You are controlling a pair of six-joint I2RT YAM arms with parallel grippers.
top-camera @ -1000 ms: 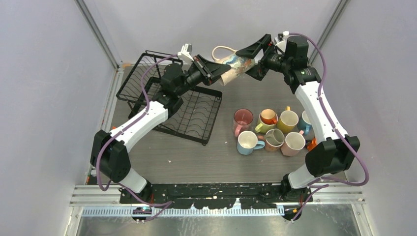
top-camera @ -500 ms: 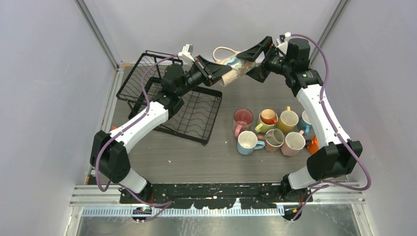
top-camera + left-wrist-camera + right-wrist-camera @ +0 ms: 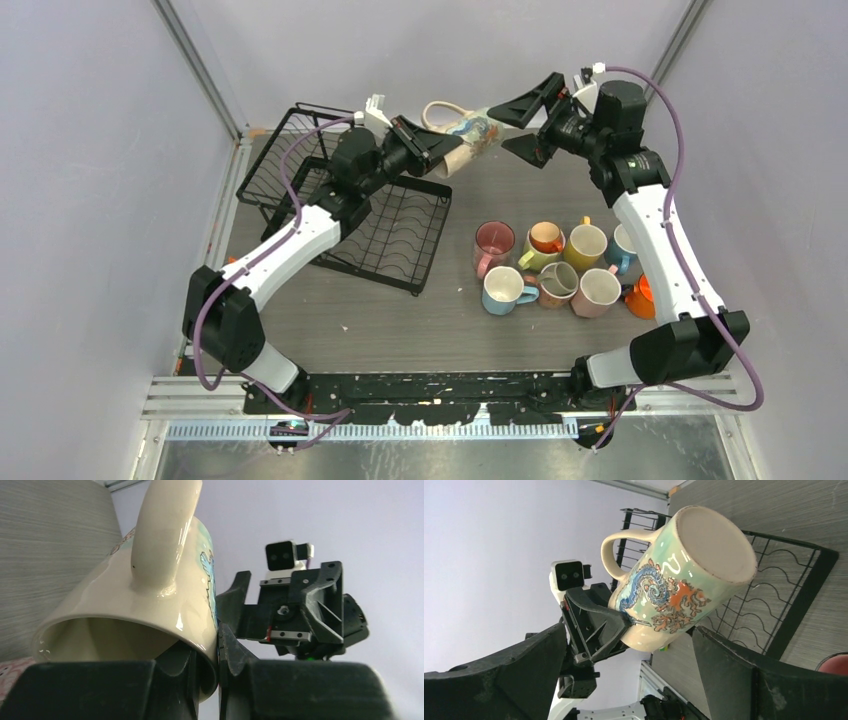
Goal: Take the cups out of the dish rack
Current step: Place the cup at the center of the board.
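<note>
left gripper (image 3: 437, 156) holds a painted cream mug (image 3: 468, 133) aloft, upper centre
its jaws pinch the mug's rim; the right gripper (image 3: 520, 125) gapes wide and empty just right of it. the dish rack (image 3: 395, 240) lies centre left.

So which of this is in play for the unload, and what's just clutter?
Job: cream dragon-painted ceramic mug, pinched by left claw; open right claw; black wire dish rack; cluster of coloured ceramic mugs.
Not job: grey wood-grain table; purple arm cables.
</note>
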